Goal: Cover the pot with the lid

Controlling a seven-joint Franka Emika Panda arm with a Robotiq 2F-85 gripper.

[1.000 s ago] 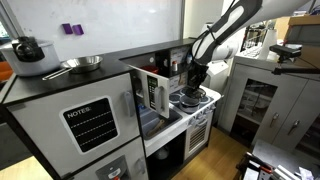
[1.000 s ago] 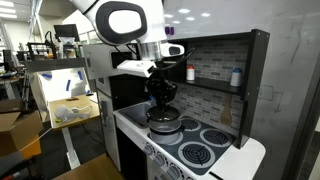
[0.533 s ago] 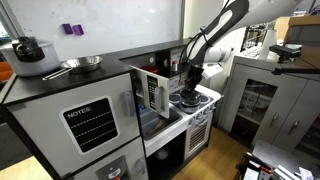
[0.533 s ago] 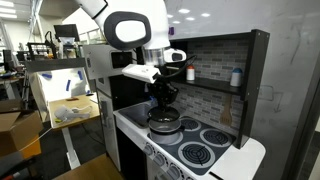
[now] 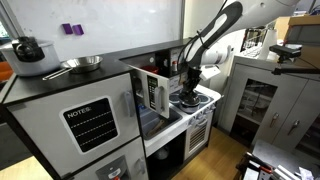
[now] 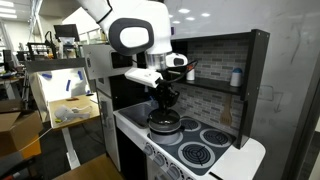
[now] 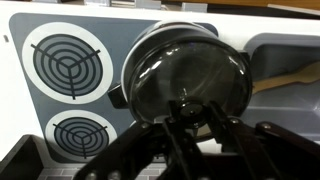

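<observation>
In the wrist view the small pot (image 7: pixel 128 78) stands on the toy stove's burner, and the round lid (image 7: pixel 185 65) lies on top of it, shiny and reflective. My gripper (image 7: pixel 193 113) reaches down over the lid, its two dark fingers closed on either side of the lid's small centre knob. In both exterior views the gripper (image 5: pixel 188 84) (image 6: pixel 164 106) stands straight over the pot (image 5: pixel 187 98) (image 6: pixel 164 124) on the stove top. The lid itself is too small to make out there.
Two bare burners (image 7: pixel 68 62) (image 7: pixel 72 135) lie beside the pot. A grey sink (image 7: pixel 285 55) holds a wooden utensil (image 7: pixel 292 78). A larger frying pan (image 5: pixel 82 64) and a big light grey pot (image 5: pixel 27 48) sit on the toy fridge top. The stove's back wall (image 6: pixel 215 70) stands close behind.
The arm has shifted slightly over the stove. The gripper stays low over the pot, fingers still at the lid's knob.
</observation>
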